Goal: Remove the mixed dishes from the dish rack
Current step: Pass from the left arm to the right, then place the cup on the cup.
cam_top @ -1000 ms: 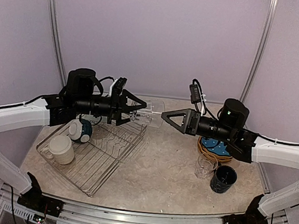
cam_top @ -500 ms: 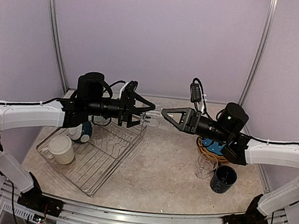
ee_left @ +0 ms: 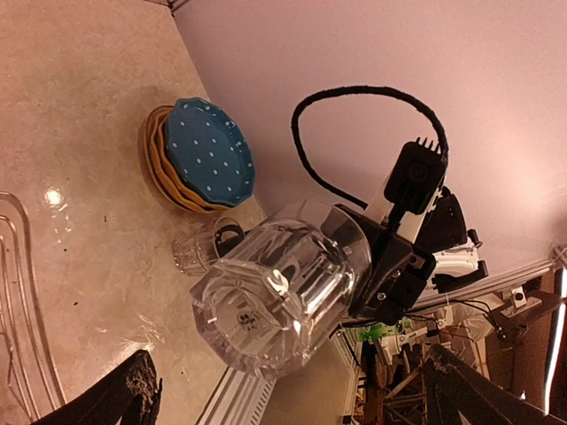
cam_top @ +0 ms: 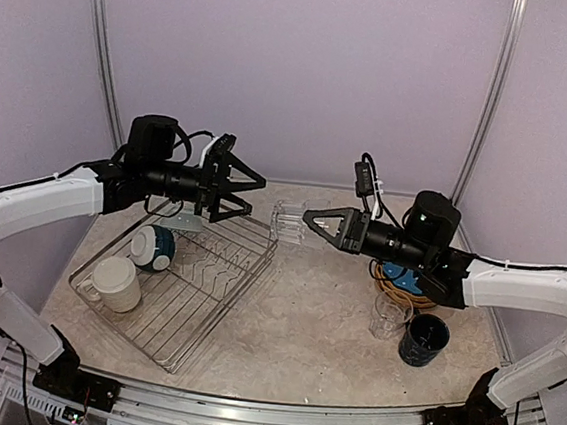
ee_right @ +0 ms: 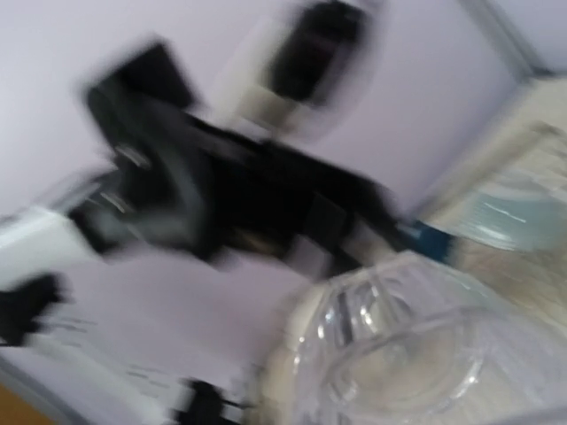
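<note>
The right gripper [cam_top: 308, 222] clamps a clear glass [cam_top: 288, 221] in mid-air, just right of the rack [cam_top: 201, 290]. The left gripper [cam_top: 255, 196] gapes empty. The left wrist view clearly shows the blue plate [ee_left: 208, 152] and its dots; the right wrist view is blurred.

Beige marbled tabletop [cam_top: 304, 315] — lilac backdrop walls [cam_top: 297, 73], silver corner poles [cam_top: 105, 65] — aluminium rail [cam_top: 264, 417] at near edge.

I can read no text, label, brand or number in any of my feeds. The base of the clear glass [ee_left: 275, 301], ahead of the left gripper [cam_top: 255, 196], shows small dark marks that I cannot make out as letters. The right wrist feed is blurred.
</note>
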Robot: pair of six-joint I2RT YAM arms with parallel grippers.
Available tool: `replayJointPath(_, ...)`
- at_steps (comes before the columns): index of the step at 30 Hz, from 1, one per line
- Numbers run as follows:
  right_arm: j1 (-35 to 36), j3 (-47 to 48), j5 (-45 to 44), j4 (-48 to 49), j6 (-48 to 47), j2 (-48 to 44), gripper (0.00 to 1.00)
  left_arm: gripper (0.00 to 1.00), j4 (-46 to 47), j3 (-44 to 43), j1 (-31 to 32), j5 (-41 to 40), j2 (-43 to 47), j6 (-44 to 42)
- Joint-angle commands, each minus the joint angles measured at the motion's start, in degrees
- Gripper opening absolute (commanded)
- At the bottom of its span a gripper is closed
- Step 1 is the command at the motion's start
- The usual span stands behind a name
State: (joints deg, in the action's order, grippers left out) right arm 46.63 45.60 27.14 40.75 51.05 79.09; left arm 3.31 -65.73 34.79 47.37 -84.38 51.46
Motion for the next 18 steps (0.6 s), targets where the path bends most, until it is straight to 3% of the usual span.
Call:
replayJointPath(1, -1.2, 4.5, -9.0, -24.3, -11.3, -5.9, 0.0, 0.99, -23.5, -6.3, -5.8, -3.3, 6.4, -15.0)
replayJointPath(5, -1.3, 8.2, -21.2, -47.8, -17.5, -11.0, 0.0, 0.99, -32.0, -9.6, -8.5, -9.9, 9.0, -22.1)
replayJointPath(10, -1.3, 16.1, -29.4, -73.1, -21.1, -13.8, 0.0, 0.99, -33.3, -8.5, -9.2, -17.5, 11.9, -27.7)
replayJointPath(18, -1.3, 26.6, -36.8, -99.6, -22.1, -9.4, 0.0, 0.99, -31.8, -4.1, -11.3, -19.0, 15.5, -31.2)
